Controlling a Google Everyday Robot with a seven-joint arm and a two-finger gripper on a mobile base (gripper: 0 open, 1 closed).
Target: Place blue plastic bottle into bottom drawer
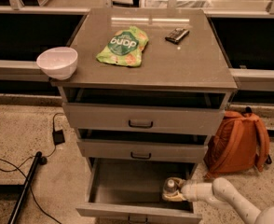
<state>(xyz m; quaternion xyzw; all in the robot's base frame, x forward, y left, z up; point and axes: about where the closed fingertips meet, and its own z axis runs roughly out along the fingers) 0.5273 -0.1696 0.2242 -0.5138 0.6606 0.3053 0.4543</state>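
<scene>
The bottom drawer (127, 181) of the grey cabinet stands pulled open. My gripper (173, 192) reaches in from the lower right, down at the drawer's right front corner. It is opening around the blue plastic bottle (169, 186), a small clear bottle with a white cap, upright inside the drawer. Whether the bottle's base touches the drawer floor is hidden by the fingers.
On the cabinet top lie a green snack pouch (123, 45) and a dark bar (177, 35); a white bowl (58, 62) sits at the left edge. An orange backpack (237, 143) leans right of the cabinet. Cables (30, 171) lie on the floor at left.
</scene>
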